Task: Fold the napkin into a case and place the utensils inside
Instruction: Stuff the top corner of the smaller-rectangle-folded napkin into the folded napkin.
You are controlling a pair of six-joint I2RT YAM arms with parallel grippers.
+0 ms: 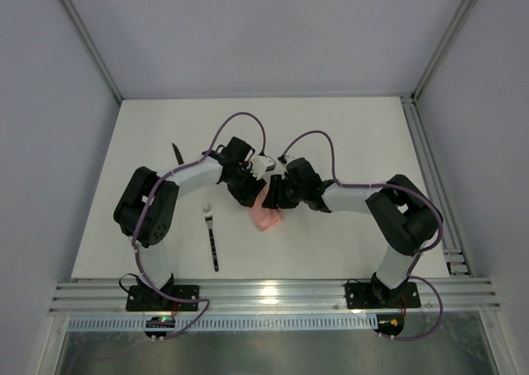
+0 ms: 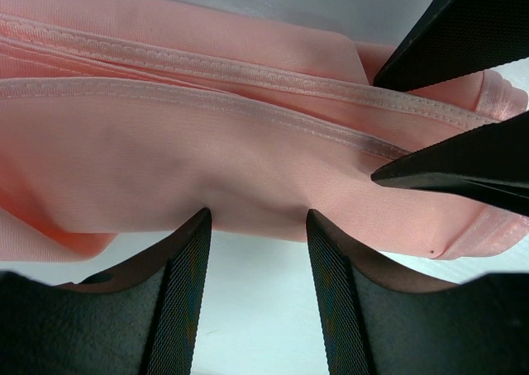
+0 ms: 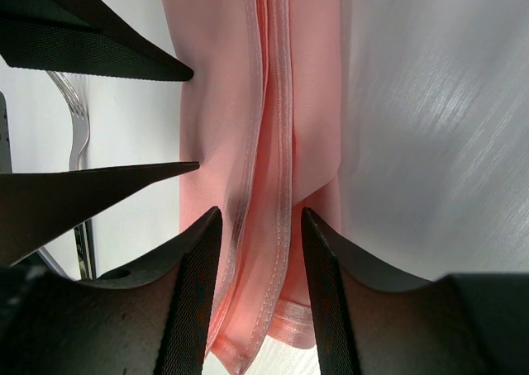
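Observation:
The pale-pink napkin point(image 1: 267, 219) lies folded into a narrow strip of several hemmed layers at the table's middle, partly hidden under both wrists. I cannot tell whether it forms a case with a pocket. My left gripper point(image 1: 249, 196) point(image 2: 258, 214) is open, its fingertips point(image 2: 197, 226) at the napkin's point(image 2: 207, 144) near edge with bare table in the gap. My right gripper point(image 1: 278, 196) point(image 3: 260, 214) is open and stands astride the napkin's hems point(image 3: 277, 144). The fork point(image 1: 212, 236) point(image 3: 77, 131) lies to the left. The black knife point(image 1: 177, 153) lies further back on the left.
The white table point(image 1: 355, 135) is bordered by aluminium rails on the right point(image 1: 426, 168) and at the near edge point(image 1: 273, 294). Grey walls stand round it. The two wrists sit close together, nearly touching, over the napkin.

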